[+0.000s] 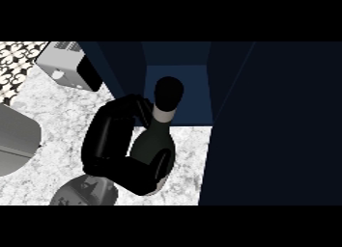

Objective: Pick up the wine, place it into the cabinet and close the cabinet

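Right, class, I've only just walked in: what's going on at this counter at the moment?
One black hand is curled round a dark wine bottle, holding it above the marble counter with its capped neck pointing toward the open dark blue cabinet. Which hand it is cannot be told for sure, though its forearm comes in at lower left. The bottle is at the cabinet's opening, not yet set inside, and the door stands open at the right. A grey toaster sits at upper left.

A kitchen — marbled counter [52, 111], dark blue cabinet [274, 120], toaster [67, 65] against a patterned tile wall [13, 65]
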`<state>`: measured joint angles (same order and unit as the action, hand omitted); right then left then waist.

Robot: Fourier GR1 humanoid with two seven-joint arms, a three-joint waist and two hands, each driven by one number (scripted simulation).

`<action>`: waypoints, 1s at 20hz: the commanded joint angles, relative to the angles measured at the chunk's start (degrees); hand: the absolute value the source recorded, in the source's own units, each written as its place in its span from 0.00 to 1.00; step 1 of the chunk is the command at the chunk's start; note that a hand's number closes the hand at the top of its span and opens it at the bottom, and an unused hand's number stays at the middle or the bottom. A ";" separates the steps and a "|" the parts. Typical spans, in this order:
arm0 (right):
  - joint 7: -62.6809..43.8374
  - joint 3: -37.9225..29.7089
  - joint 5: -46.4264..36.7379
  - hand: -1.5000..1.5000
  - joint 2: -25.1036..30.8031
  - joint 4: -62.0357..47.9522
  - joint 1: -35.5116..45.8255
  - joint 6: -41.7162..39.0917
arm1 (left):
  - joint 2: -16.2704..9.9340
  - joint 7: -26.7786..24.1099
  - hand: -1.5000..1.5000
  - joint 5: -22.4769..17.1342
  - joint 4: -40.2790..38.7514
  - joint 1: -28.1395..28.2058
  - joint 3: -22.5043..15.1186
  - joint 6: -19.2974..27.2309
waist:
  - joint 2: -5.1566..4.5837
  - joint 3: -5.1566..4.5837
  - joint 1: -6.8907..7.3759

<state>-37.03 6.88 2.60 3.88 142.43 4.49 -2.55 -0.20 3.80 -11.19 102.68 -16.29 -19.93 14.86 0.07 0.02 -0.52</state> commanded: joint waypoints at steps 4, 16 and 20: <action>-3.87 -2.16 4.98 0.00 0.95 7.67 -2.77 -0.81 | 0.19 0.79 1.00 1.35 -5.83 -10.32 -4.02 10.66 | -0.01 0.00 -0.15; 1.49 -1.35 2.20 0.00 -0.56 3.84 -1.53 -1.72 | 0.19 -2.24 1.00 2.51 -16.26 -18.90 -4.69 16.78 | -0.08 0.00 -0.07; -0.22 -0.76 3.77 0.00 0.05 8.05 -6.15 -3.35 | 0.19 -3.84 1.00 -0.71 -17.22 -18.16 -5.87 18.94 | -0.04 0.00 -0.36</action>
<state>-36.61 5.46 3.46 4.11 142.82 3.17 -4.73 -0.05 2.41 -9.80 88.65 -32.97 -25.08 31.96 0.05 0.01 -0.61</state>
